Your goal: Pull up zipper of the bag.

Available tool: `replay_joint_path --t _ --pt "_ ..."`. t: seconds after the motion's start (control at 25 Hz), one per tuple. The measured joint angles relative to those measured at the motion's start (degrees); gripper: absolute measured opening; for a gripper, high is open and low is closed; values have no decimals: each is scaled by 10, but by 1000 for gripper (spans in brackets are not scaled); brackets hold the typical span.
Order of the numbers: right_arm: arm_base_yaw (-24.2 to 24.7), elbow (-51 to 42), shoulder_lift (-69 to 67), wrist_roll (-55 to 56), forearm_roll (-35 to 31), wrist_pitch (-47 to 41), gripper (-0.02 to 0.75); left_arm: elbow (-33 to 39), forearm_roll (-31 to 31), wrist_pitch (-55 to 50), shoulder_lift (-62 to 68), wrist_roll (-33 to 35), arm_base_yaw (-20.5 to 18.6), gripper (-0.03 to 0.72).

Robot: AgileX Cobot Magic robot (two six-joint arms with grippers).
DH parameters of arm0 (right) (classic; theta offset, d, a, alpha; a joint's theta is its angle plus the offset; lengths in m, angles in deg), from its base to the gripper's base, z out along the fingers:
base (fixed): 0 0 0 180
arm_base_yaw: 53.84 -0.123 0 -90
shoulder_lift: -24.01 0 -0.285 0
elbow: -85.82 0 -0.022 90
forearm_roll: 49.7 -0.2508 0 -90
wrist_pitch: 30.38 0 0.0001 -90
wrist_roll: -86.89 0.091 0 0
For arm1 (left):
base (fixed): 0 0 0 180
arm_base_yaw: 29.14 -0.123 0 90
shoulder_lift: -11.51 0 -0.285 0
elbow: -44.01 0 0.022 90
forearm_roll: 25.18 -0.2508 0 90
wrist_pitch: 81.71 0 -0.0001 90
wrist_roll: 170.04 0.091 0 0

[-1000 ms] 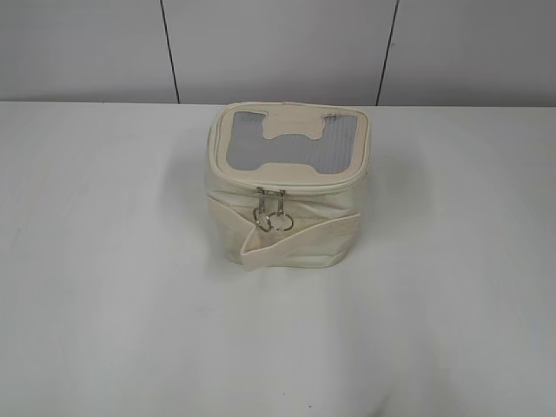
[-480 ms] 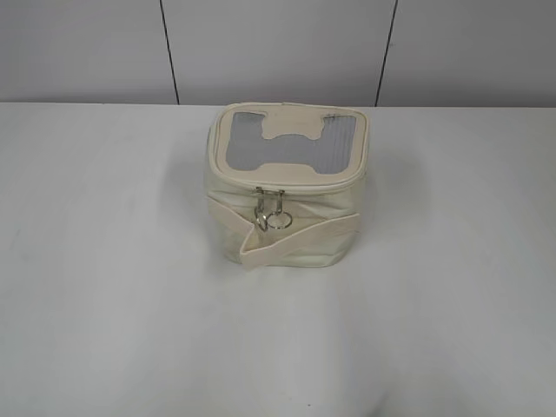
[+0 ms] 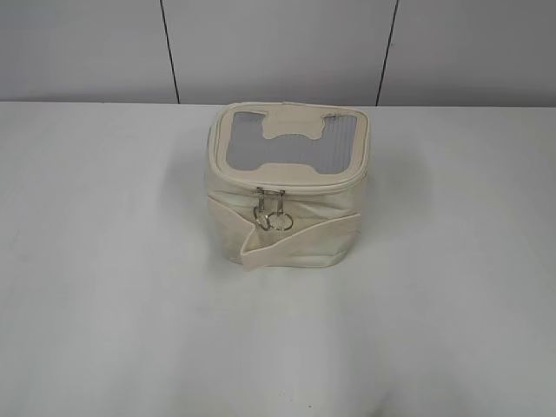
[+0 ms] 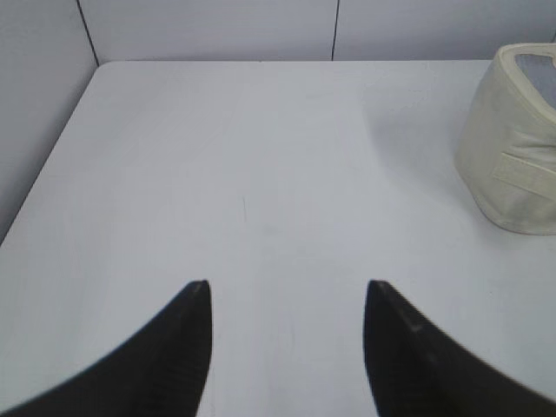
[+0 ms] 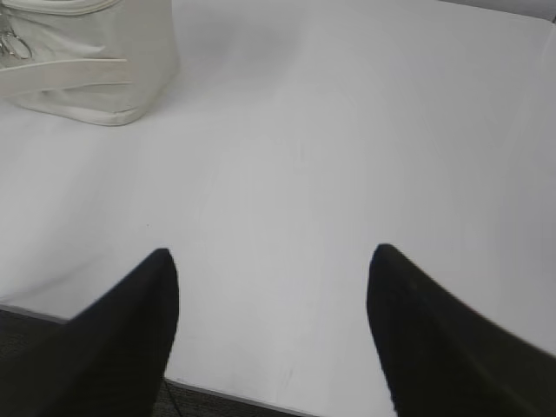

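Note:
The cream-beige bag [image 3: 287, 213] stands upright on the white table, its grey window lid on top. The zipper [image 3: 304, 187] runs under the lid's rim, and its two silver ring pulls [image 3: 272, 215] hang side by side at the front. No gripper shows in the exterior view. The left gripper [image 4: 287, 291] is open and empty over bare table, with the bag [image 4: 512, 148] far to its right. The right gripper [image 5: 271, 261] is open and empty near the table's front edge, with the bag [image 5: 87, 61] at the upper left and a pull [image 5: 10, 43] just visible.
A white table [image 3: 104, 287] meets a grey panelled wall [image 3: 278, 48] at the back. The table's front edge [image 5: 226, 395] shows below the right gripper, with dark floor beyond. A side wall [image 4: 35, 104] bounds the table's left.

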Motion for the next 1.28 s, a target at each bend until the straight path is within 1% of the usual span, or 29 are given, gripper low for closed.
replay_joint_path --t 0.36,0.56,0.76,1.08,1.28 --pt "0 0 0 0 -1 1 536 0 0 0 0 2 0 425" --pt "0 0 0 5 -19 1 536 0 0 0 0 22 0 424" --pt "0 0 0 14 -20 1 536 0 0 0 0 31 0 399" --pt "0 0 0 43 -3 1 536 0 0 0 0 31 0 351" --pt "0 0 0 43 -3 1 536 0 0 0 0 31 0 343"
